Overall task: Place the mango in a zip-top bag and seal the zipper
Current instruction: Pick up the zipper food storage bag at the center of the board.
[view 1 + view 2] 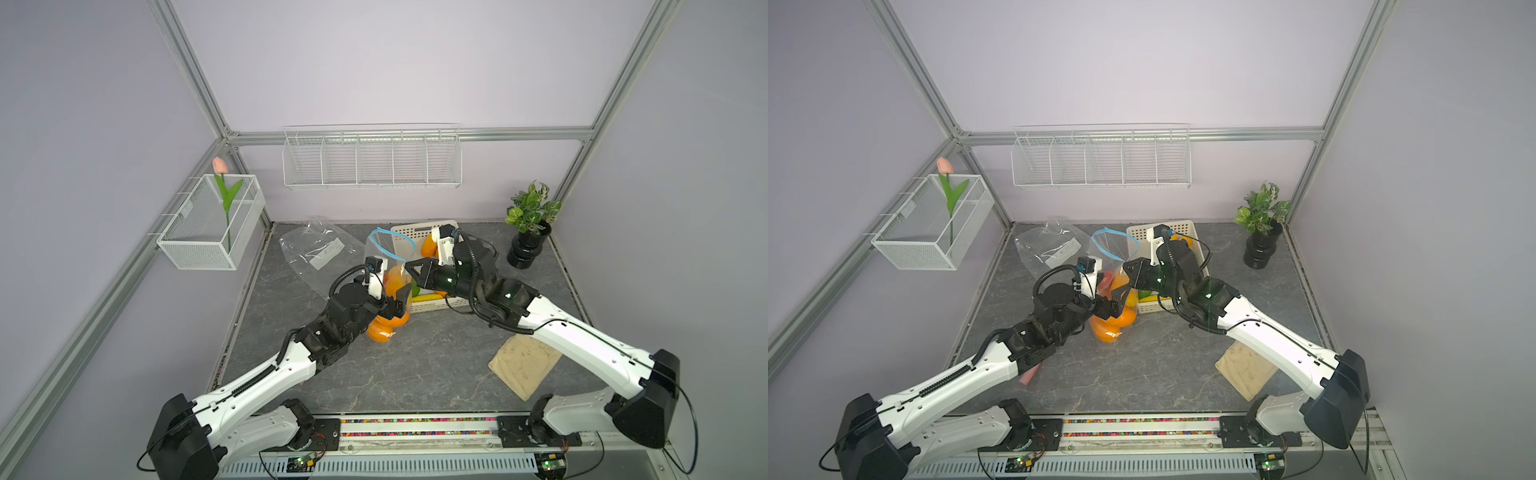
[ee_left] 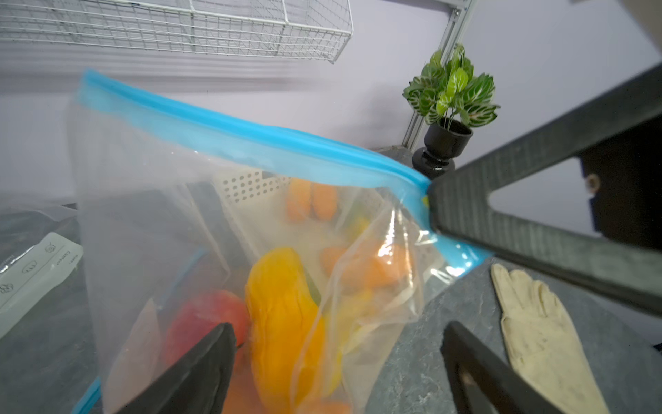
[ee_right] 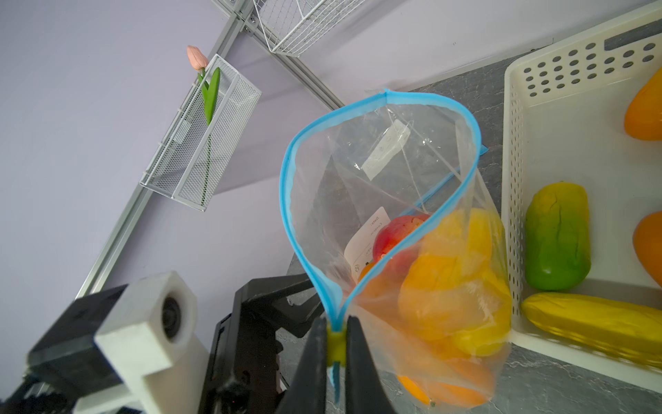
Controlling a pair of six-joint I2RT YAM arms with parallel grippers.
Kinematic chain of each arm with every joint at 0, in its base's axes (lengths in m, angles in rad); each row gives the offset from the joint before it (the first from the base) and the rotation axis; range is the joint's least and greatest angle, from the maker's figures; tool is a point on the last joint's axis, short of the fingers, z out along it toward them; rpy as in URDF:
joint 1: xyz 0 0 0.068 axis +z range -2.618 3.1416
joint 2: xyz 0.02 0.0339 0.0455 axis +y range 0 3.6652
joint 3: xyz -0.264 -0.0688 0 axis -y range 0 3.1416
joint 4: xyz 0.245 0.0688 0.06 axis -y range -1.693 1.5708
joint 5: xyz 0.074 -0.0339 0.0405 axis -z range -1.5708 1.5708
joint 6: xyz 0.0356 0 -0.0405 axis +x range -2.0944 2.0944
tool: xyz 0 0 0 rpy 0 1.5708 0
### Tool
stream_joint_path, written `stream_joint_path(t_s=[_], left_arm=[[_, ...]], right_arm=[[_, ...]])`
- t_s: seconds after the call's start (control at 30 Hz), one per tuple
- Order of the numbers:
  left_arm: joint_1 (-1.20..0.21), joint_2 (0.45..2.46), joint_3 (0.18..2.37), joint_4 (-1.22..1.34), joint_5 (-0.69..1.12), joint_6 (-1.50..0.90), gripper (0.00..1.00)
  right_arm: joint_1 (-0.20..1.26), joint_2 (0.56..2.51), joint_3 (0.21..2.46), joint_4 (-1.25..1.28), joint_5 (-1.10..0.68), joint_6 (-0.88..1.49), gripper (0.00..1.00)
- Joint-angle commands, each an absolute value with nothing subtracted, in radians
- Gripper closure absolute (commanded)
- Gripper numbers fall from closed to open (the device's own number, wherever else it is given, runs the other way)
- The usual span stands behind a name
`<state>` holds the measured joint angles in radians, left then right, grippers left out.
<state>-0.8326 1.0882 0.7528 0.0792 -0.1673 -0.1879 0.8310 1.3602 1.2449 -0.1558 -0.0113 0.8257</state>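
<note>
The clear zip-top bag [image 1: 388, 257] with a blue zipper rim [image 3: 290, 186] stands upright, and its mouth gapes wide. A yellow-orange mango [image 2: 283, 322] lies inside it among other orange and red fruit [image 3: 397, 233]. My right gripper [image 3: 336, 322] is shut on the yellow slider [image 3: 336, 346] at one end of the zipper; it shows in both top views [image 1: 409, 266] [image 1: 1127, 266]. My left gripper [image 2: 338, 333] is open against the bag's side, its fingers [image 2: 215, 358] wide apart. It is also visible from above [image 1: 397, 305].
A white perforated basket [image 3: 512, 179] just behind the bag holds a green mango [image 3: 557, 236], a yellow one [image 3: 591, 319] and orange ones. A second clear bag [image 1: 316, 249] lies flat at the back left. A beige glove [image 1: 523, 361] and a potted plant [image 1: 530, 232] are on the right.
</note>
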Motion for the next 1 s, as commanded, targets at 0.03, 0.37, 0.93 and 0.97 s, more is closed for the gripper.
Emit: stream_joint_path(t_s=[0.03,0.37,0.93,0.97], left_arm=[[-0.835,1.127,0.805,0.114,-0.223,-0.162,0.07],[-0.835,1.161,0.858,0.097,-0.314,-0.203,0.81],[-0.667,1.097,1.104,-0.279,0.151,-0.015,0.95],[-0.666,1.118,1.151,-0.332,0.168,0.013,0.95]], right_arm=[[0.826,1.334,1.22,-0.1,0.002,0.86,0.93],[0.768,1.319,1.183,-0.087,-0.088,0.854,0.83],[0.58,1.127,1.024,-0.033,-0.401,-0.328,0.11],[0.577,1.132,1.017,-0.022,-0.407,-0.398,0.11]])
